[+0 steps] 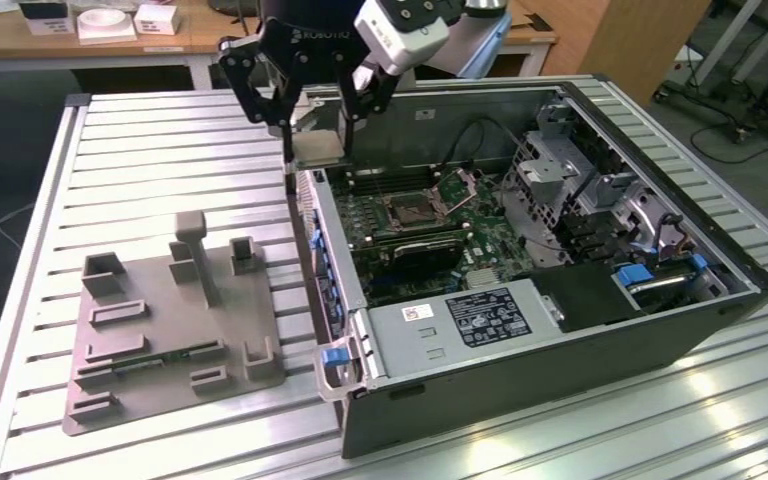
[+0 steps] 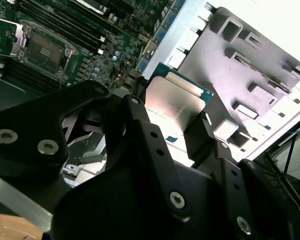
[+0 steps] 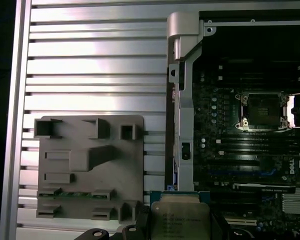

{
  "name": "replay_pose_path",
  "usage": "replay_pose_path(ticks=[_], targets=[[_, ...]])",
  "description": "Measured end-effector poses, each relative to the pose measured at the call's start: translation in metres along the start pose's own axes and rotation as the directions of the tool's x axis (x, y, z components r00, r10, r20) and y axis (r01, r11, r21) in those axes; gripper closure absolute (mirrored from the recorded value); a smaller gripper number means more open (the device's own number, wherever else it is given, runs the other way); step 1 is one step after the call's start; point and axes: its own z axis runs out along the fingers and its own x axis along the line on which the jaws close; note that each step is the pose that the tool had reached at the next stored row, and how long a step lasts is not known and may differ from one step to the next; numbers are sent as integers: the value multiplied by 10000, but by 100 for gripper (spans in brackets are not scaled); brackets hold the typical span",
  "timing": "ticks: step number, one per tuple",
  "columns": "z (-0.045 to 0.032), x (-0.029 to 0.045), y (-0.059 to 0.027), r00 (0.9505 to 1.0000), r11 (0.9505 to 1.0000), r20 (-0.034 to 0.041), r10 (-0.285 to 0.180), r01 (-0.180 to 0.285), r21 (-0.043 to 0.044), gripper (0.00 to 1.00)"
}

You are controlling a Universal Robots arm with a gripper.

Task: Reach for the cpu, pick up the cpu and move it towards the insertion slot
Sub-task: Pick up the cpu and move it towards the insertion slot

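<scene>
Jaws [image 1: 317, 125] closed on the cpu [image 1: 320, 150], held in the air above the left wall of the open computer case [image 1: 704, 300], well clear of the counter [image 1: 157, 150]. In the second wrist view the cpu [image 2: 172, 107] sits pinched edge to edge between two black fingers [image 2: 200, 137], silvery lid turned to the camera; in the first wrist view the same chip [image 3: 180, 215] hangs just past the grey tray [image 3: 90, 165]. Lifted already, then, and partway across. Insertion slot [image 1: 404, 210] lying open on the motherboard, flap raised, dark centre bare (also plain in the first wrist view [image 3: 262, 111] and the second wrist view [image 2: 42, 50]); apart from the chip as yet, down inside the case.

On handling, judged from looks alone: light, thin and stiff, no flex to expect. Metal lid smooth, so likely slippery under a loose pinch. Probably fragile on the underside, where contacts would sit. Best held as now, by two opposite edges, kept level and off the faces. Main risks: tilt in the grip, or a knock against the case wall.
</scene>
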Motion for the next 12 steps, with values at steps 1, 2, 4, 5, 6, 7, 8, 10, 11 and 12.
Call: replay_pose_path(ticks=[1, 2, 4, 5, 6, 7, 8, 10, 11, 12], targets=[[0, -14, 0, 10000, 10000, -1, 0, 0, 0, 45], [0, -29, 0, 10000, 10000, -1, 0, 0, -1, 45], [0, -59, -1, 10000, 10000, 0, 0, 0, -3, 45], [0, -73, -1, 10000, 10000, 0, 0, 0, -3, 45], [0, -87, -1, 10000, 10000, -1, -1, 1, -3, 45], [0, -101, -1, 10000, 10000, 0, -1, 1, -4, 45], [1, -114, -2, 10000, 10000, 0, -1, 1, -4, 45], [0, -140, -2, 10000, 10000, -1, -1, 1, -5, 45], [1, -153, -2, 10000, 10000, 0, 0, 0, -5, 45], [1, -164, -2, 10000, 10000, 0, 0, 0, -5, 45]])
